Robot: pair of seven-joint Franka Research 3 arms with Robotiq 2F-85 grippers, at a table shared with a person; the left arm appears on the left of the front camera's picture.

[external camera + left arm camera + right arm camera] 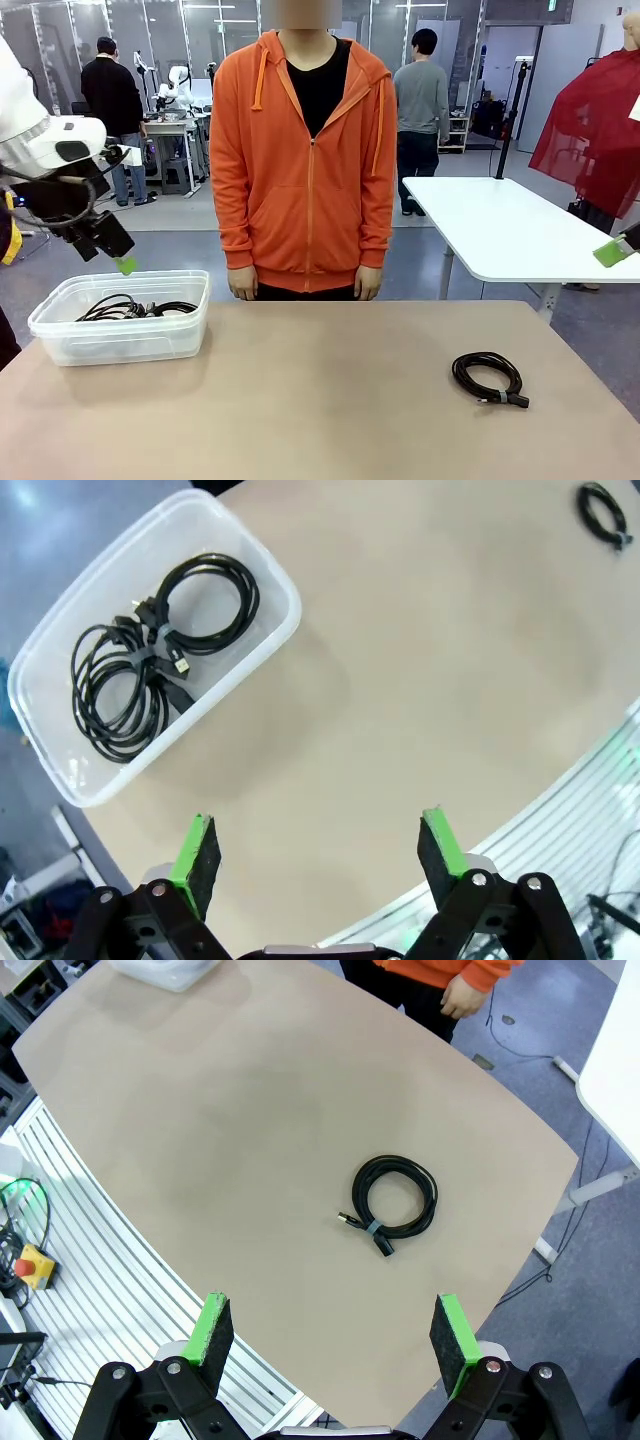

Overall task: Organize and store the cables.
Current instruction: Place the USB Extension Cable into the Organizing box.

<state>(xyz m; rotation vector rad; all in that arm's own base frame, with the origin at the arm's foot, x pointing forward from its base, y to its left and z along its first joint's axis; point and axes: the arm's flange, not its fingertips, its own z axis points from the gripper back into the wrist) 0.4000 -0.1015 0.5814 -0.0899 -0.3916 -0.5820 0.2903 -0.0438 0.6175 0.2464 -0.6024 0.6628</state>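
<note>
Black coiled cable [393, 1198] lying alone on tan counter [230, 1140], clear plastic bin [265, 640] already holding others. Best approached from straight above with right end effector [335, 1332], released and empty like left end effector [318, 852], pinching the bundled side.

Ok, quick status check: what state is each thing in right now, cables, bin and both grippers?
Loose cable: coiled, tied, lying on the table, outside the bin.
Cables in bin: coiled, stored inside.
Clear bin: upright, no lid on it, on the table's left side.
Left gripper: open, holding nothing, above the table.
Right gripper: open, holding nothing, above the table.
</note>
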